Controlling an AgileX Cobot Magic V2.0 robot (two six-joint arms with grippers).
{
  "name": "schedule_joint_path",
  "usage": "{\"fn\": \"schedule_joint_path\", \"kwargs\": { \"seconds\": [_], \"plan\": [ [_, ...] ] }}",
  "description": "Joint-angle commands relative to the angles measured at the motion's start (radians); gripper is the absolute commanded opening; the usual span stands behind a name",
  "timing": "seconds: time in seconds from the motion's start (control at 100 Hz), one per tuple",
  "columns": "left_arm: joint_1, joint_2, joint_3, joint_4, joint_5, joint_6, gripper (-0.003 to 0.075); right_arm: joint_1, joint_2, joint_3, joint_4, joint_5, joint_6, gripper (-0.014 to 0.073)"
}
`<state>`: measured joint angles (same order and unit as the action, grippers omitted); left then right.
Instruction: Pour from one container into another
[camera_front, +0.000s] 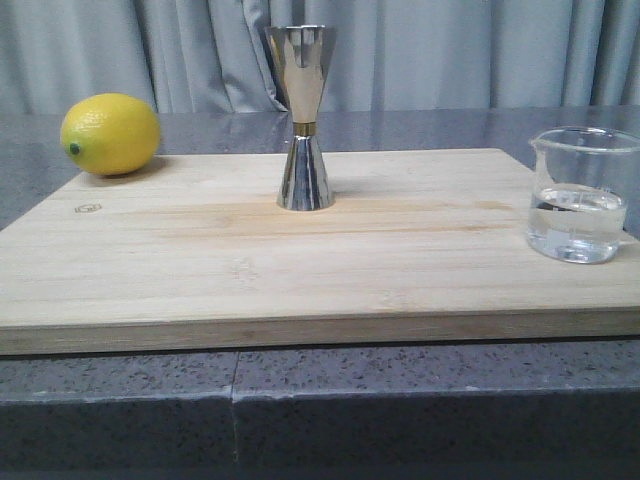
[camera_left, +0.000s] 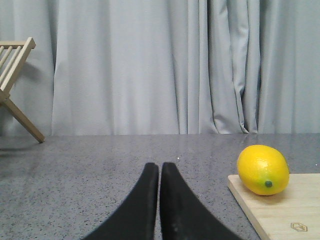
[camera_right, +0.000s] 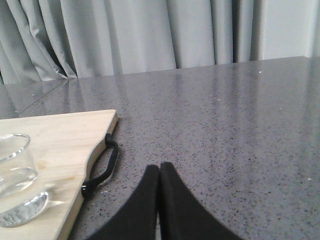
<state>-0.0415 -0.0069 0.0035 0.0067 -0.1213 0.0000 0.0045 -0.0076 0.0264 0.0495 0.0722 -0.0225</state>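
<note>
Nothing grasped yet: beaker (camera_front: 579, 195) and jigger (camera_front: 302, 118) stand apart on the cutting board (camera_front: 200, 270), both hands idle.

Upright at the right edge of the front view, the beaker holds clear liquid to about half its height, near the board's right end, probably so the right arm can reach it. The jigger stands upright at centre, toward the board's far side, wide mouth up to receive the pour. A lemon (camera_front: 110, 133) rests at the upper left, on the board's far corner, well apart from both. The left hand (camera_left: 159, 172) has its fingers pressed together and holds nothing, low over the bare desk (camera_left: 100, 165) beside the board. The right hand (camera_right: 159, 175) is likewise closed and empty over the desk, off the board's handle end, the beaker at the lower left of its view.
</note>
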Motion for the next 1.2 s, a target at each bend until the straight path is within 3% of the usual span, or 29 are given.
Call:
{"fn": "schedule_joint_path", "kwargs": {
  "seconds": [0.0, 1.19],
  "plan": [
    [0.002, -0.024, 0.003, -0.007, -0.079, 0.0, -0.0019, -0.004, -0.021, 0.015, 0.0, -0.082, -0.002, -0.0071],
    [0.002, -0.024, -0.004, -0.024, -0.056, 0.0, -0.0019, -0.004, -0.021, 0.008, 0.0, -0.151, -0.002, -0.0071]
  ]
}}
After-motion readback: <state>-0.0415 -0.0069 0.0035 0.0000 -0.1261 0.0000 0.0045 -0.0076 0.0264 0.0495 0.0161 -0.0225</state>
